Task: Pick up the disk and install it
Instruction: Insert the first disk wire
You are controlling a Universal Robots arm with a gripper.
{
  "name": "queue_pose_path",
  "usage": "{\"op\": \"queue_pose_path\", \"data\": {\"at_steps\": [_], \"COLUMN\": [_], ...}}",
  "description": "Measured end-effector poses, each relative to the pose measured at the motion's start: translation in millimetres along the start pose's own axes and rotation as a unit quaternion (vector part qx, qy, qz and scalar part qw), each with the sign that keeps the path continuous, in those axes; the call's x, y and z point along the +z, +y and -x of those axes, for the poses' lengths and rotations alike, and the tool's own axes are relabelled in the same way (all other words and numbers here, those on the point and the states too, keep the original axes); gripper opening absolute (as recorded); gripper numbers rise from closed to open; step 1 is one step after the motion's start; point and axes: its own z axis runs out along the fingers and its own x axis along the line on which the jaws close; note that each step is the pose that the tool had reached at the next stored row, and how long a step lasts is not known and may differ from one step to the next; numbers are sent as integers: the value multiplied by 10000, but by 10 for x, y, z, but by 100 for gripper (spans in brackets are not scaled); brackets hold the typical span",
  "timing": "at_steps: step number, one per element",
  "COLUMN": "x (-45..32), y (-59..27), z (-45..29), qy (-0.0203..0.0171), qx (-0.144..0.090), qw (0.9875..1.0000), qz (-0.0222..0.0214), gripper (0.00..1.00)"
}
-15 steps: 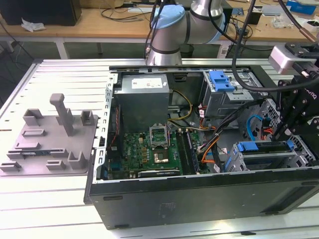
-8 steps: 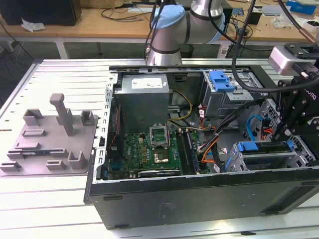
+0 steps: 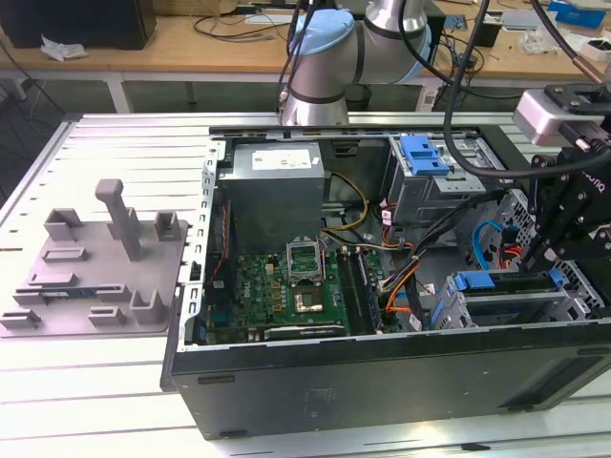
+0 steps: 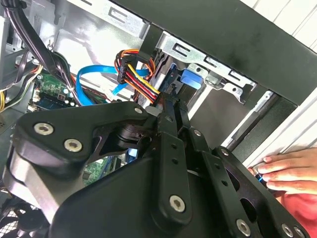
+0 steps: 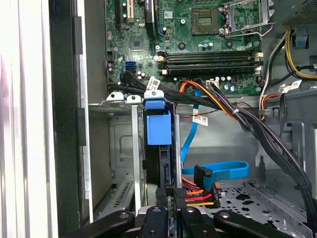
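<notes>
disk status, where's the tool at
Tool at rear edge of disk, disk upright in drive cage. Cables beside it. Hand near case.

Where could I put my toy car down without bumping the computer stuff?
On the bare ribbed metal table, between the grey plastic fixture tray and the table's far edge. Inside the open black computer case it is crowded: green motherboard, bundled cables, drive cages.

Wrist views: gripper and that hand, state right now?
Gripper: closed, tips at the end of the disk; a grip on it cannot be told.
Hand: fingers curled around a small dark object, by the case.
</notes>
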Motion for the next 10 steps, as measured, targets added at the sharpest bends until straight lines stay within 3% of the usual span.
{"op": "queue_pose_path", "data": {"at_steps": [10], "x": [28], "y": [-7], "z": [1], "qy": [0], "qx": [0], "qw": [10000], "qz": [0], "gripper": [16]}}
